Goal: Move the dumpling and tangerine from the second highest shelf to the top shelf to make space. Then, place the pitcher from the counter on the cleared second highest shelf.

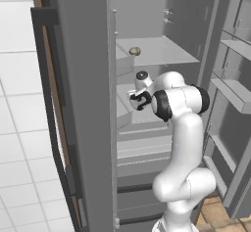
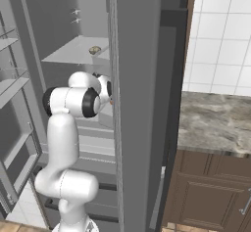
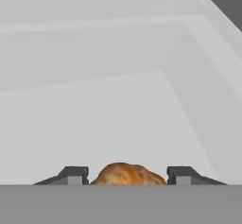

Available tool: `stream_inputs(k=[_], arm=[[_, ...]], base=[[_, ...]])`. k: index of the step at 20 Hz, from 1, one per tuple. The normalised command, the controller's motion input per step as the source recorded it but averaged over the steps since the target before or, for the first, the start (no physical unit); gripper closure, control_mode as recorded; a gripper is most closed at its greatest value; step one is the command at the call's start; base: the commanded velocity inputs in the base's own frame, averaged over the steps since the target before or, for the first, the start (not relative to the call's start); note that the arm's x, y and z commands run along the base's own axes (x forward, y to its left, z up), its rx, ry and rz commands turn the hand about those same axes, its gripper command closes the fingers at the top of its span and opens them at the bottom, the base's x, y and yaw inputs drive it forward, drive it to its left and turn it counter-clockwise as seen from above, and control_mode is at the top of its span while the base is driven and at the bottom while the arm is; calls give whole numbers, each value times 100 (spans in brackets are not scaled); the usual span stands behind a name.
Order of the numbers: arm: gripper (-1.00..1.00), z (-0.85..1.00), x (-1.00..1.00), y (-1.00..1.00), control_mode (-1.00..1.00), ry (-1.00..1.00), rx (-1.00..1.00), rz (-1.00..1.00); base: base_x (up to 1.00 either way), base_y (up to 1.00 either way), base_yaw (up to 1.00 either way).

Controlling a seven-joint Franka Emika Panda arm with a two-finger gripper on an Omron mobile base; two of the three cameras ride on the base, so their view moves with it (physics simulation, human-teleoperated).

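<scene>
My gripper reaches into the fridge at the second highest shelf, a light grey tray with raised rims. The tangerine, orange and mottled up close, sits between the two dark fingertips, which press against its sides. In the left base view the gripper hangs just over that shelf. The beige-grey dumpling lies on the flat top shelf, and it also shows in the right base view as the dumpling on the top shelf. The pitcher is out of view.
The fridge's grey side wall stands close to the right of my arm. An open door with bins hangs on the far side. The marbled counter over brown cabinets lies beyond the fridge wall. Lower shelves and drawers sit below.
</scene>
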Motion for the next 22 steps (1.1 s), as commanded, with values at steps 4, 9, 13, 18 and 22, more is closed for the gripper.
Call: stream_inputs(k=[4, 9, 13, 18, 22], arm=[[100, -36, -47, 0, -100, 0, -1, -6], [100, -10, -74, 0, -100, -1, 0, -2], [100, 11, -90, 0, -100, 0, 0, -1], [100, 57, -95, 5, -100, -8, 0, 0], [100, 92, -94, 5, -100, -10, -3, 0]], base=[[0, 0, 0], [0, 0, 0], [0, 0, 0], [0, 0, 0], [0, 0, 0]])
